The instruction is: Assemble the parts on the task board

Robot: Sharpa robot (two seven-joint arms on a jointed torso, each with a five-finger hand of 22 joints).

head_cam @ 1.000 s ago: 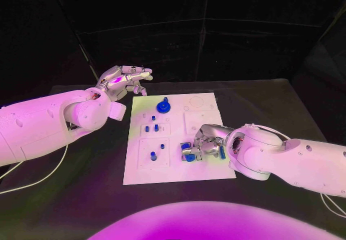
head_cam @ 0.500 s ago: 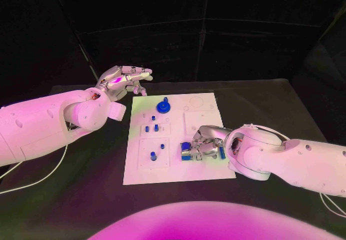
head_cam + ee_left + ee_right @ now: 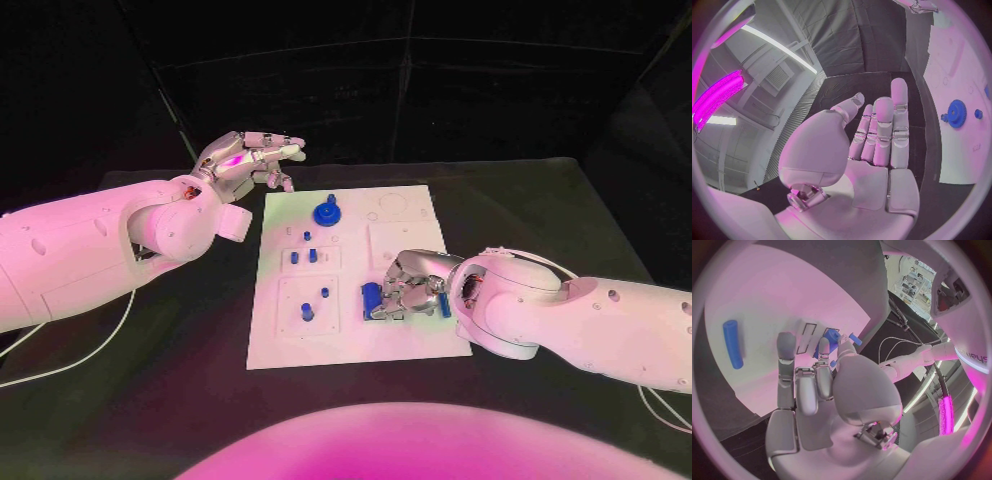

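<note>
Just beside the right robot hand (image 3: 411,290) — fingers curled low over the task board (image 3: 346,340), grip unclear — lies a blue cylinder part (image 3: 733,342); left robot hand (image 3: 248,155) hovers empty, fingers apart, well away.

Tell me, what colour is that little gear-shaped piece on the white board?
Blue. The gear shows best in the left wrist view.

Board (image 3: 346,345): we can read no text, number or sign on it.
Lettering (image 3: 976,356): at the right edge of the right wrist view we see a short dark word on a white curved surface. The rim cuts it off and it is too small, so we cannot read it with any certainty.
</note>
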